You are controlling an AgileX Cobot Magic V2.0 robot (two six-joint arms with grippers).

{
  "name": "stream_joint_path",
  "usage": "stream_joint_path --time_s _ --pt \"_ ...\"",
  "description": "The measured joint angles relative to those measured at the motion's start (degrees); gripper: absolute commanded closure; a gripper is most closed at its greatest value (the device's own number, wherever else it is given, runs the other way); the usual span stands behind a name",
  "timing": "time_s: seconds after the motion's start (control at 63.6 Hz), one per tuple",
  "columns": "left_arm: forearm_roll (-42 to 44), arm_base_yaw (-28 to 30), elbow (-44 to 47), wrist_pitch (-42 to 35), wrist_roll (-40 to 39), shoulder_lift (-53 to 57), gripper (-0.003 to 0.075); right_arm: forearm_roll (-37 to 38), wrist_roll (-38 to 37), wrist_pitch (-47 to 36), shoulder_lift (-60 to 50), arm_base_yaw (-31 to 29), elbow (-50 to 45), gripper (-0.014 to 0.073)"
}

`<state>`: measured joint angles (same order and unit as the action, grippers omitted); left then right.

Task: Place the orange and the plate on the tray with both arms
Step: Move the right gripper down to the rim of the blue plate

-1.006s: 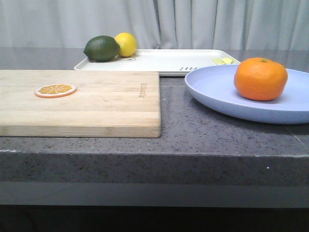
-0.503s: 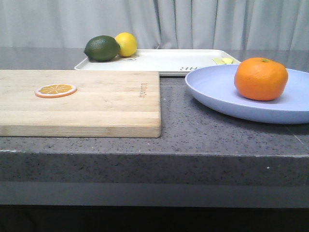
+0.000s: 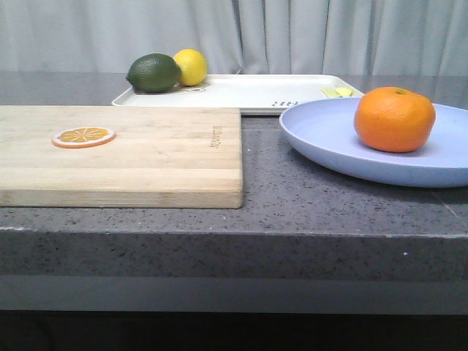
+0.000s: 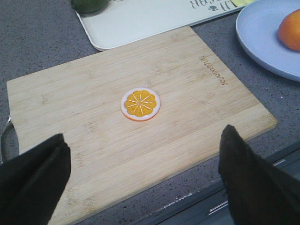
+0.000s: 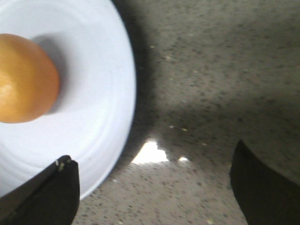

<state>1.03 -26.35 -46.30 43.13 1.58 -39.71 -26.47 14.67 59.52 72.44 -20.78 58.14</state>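
The orange (image 3: pixel 395 119) sits on the lavender-blue plate (image 3: pixel 329 139) at the right of the counter. The off-white tray (image 3: pixel 241 92) lies behind, with small dark lettering. In the left wrist view my left gripper (image 4: pixel 145 168) is open and empty above the near edge of the wooden cutting board (image 4: pixel 93 136); the tray (image 4: pixel 140 21), plate (image 4: pixel 260 37) and orange (image 4: pixel 290 30) show beyond. In the right wrist view my right gripper (image 5: pixel 152 180) is open and empty over the counter beside the plate's rim (image 5: pixel 110 117), with the orange (image 5: pixel 23 79) on it. Neither gripper shows in the front view.
A dark green avocado-like fruit (image 3: pixel 153 73) and a yellow lemon (image 3: pixel 191 66) sit at the tray's far left corner. A small yellow-green piece (image 3: pixel 338 92) lies at its right end. An orange slice (image 3: pixel 83 137) lies on the cutting board (image 3: pixel 168 157). A curtain hangs behind.
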Motion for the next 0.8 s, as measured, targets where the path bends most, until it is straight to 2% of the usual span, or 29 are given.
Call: stream_joint_path --time_s 0.157,0.44,0.802 --pt "0.0 0.0 0.0 0.0 0.0 0.0 0.0101 -10.4 5.2 -0.1 3.9 -0.7 -2.3 -0.0063" --pt "0.0 0.0 0.0 0.0 0.0 0.0 0.0101 -18.7 8.1 -1.9 9.3 -0.7 -4.0 -0.0049" --pt "0.0 0.0 0.0 0.0 0.0 0.0 0.0101 -21.3 8.3 -2.5 14.0 -0.7 -4.0 0.0219"
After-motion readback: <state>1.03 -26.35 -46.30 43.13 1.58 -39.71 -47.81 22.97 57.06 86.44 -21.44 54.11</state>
